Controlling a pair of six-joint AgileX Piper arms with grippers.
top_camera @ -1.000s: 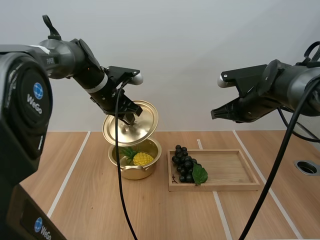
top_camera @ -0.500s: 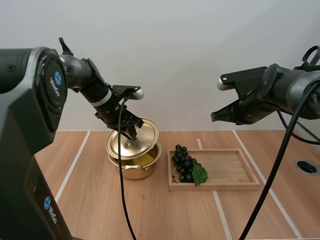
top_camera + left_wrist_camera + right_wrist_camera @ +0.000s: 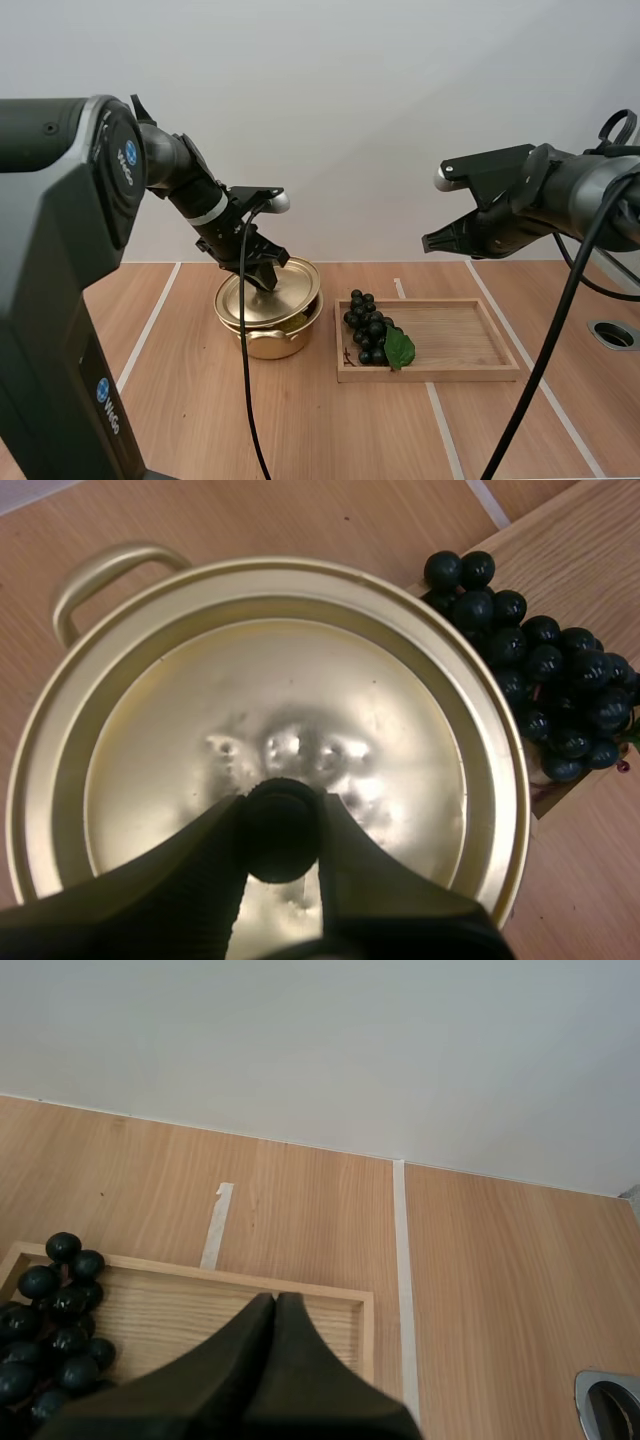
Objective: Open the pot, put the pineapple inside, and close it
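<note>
Pot [image 3: 268,342] sits left of frame centre, just beside tray [image 3: 470,335] holding grapes [image 3: 368,328]. Lid [image 3: 268,295] rests on rim, slightly tilted, seemingly not fully seated. Left gripper [image 3: 264,276]: 2 fingers clamped on lid knob [image 3: 280,830]. Right gripper [image 3: 432,240], fingers pressed together, hangs at upper right. Step 3 of 3: closing. Pineapple presumably inside. Next: level lid, release knob, lift clear.

Polished gold metal on the lid [image 3: 300,680], mirror-bright with a few faint dimples, and its knob [image 3: 280,830] is matt black. The pot [image 3: 268,343], same shiny brassy metal. The grapes [image 3: 560,690] gleam, glossy and near-black. The tray [image 3: 460,340] is pale bare wood, grain showing; the table [image 3: 300,430] is smooth, matt, wood-grained.
</note>
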